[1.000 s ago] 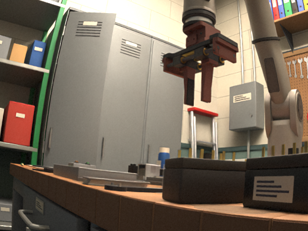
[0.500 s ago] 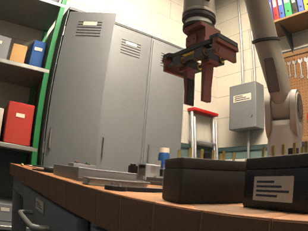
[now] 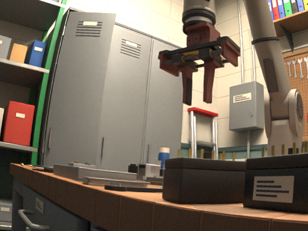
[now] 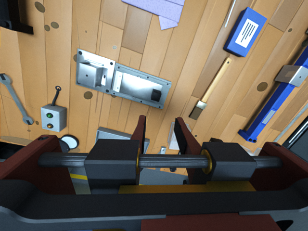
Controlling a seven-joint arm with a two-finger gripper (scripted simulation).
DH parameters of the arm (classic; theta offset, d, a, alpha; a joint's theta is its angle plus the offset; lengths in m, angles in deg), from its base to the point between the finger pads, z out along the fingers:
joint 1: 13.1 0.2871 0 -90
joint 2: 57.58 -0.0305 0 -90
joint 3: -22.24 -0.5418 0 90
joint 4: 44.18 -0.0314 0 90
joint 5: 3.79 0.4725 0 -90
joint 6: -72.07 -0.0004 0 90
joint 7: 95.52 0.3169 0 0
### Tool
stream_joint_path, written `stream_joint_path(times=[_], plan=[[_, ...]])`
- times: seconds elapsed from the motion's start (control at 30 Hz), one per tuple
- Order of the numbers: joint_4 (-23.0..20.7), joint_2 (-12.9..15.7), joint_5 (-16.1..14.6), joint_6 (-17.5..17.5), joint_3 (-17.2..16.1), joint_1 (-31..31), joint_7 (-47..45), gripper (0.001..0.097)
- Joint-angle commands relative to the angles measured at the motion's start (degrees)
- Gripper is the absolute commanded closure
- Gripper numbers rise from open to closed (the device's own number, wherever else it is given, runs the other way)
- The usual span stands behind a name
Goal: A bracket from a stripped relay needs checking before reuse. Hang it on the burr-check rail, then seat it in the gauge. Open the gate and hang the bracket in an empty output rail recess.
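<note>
The bracket shows only as a small pale metal piece on the bench, partly hidden behind my fingers in the wrist camera. A pale plate lies beside it, also partly covered. My gripper hangs high above the bench, open and empty. Further out on the wooden top lies a metal fixture of two screwed-down plates with a raised block and a small black knob. From the side camera it appears as low grey plates. The rails show only as brass pegs behind the black boxes.
Two black boxes stand at the bench's near right. A grey locker rises behind. On the bench lie a blue rail, a blue box, a brush, a button box, a wrench and purple cloth.
</note>
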Motion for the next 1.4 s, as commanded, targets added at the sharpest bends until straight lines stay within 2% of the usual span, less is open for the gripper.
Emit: stream_joint_path(times=[0.0, 0.33, 0.83, 1.37], plan=[[-0.07, -0.01, -0.16, 0.02, -0.39, -0.32, -1.79, 0.0566], [-0.27, 0.20, -1.66, 0.23, -3.85, -3.12, -18.13, 0.0566], [-0.34, 0.31, -2.26, 0.32, -5.22, -4.22, -24.61, 0.0566], [-0.66, 0.83, -4.78, 0.75, -10.89, -8.78, -51.10, 0.0566]])
